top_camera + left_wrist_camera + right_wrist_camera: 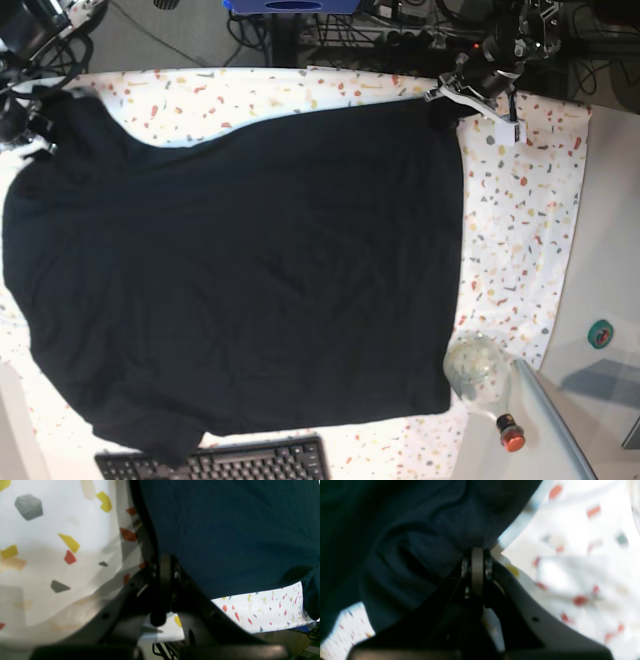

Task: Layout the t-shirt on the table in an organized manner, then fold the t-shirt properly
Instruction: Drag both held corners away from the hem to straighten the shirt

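Two end effectors, left (163, 562) and right (477, 552), each pinch an edge of the plain black cloth t-shirt (240, 270), which lies spread nearly flat across the white speckled surface (520, 210) near a black keyboard (215, 463).

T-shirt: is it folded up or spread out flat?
Spread out. The t-shirt lies open and mostly flat across the table, with loose folds at its far left corner.

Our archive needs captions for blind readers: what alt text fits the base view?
A black t-shirt lies spread nearly flat over a speckled white table, with the left gripper and right gripper each shut on one of its far corners. A black keyboard and a clear bottle sit along the near edge.
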Controlling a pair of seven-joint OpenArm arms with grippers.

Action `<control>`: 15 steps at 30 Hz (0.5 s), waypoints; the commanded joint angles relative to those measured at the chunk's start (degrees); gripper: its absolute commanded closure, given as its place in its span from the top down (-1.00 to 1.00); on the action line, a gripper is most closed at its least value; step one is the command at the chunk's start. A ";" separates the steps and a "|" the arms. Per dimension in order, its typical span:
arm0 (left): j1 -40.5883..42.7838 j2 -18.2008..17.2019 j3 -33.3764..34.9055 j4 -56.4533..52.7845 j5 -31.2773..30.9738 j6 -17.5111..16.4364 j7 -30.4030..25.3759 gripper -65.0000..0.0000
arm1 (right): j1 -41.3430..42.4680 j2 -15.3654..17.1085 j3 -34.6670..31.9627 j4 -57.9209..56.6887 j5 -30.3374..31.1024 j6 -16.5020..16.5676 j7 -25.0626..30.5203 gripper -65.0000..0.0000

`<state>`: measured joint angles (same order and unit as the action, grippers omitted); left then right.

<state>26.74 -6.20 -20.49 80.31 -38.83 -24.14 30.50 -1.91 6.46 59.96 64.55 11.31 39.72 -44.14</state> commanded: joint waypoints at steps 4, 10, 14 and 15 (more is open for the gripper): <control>0.47 -1.06 -0.04 1.58 -0.34 -0.43 -0.48 -1.00 | -3.32 -2.02 0.04 9.86 -0.37 0.28 -1.18 -1.00; 0.82 -2.46 -0.04 2.90 -0.34 -0.43 -0.48 -1.00 | -5.43 -4.30 -0.05 17.42 -0.37 0.28 -4.26 -1.00; 1.43 -2.55 -1.27 6.76 -0.34 -0.43 5.15 -1.00 | -5.34 -4.30 -0.14 17.69 -0.45 0.28 -4.43 -1.00; 1.08 -2.55 -2.23 7.64 -0.34 -0.43 7.43 -1.00 | -5.34 -4.30 -0.14 17.69 -0.45 0.28 -4.43 -1.00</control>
<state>27.77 -8.19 -22.17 86.85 -38.61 -24.18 39.24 -7.53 1.21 59.75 81.12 10.22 39.72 -49.39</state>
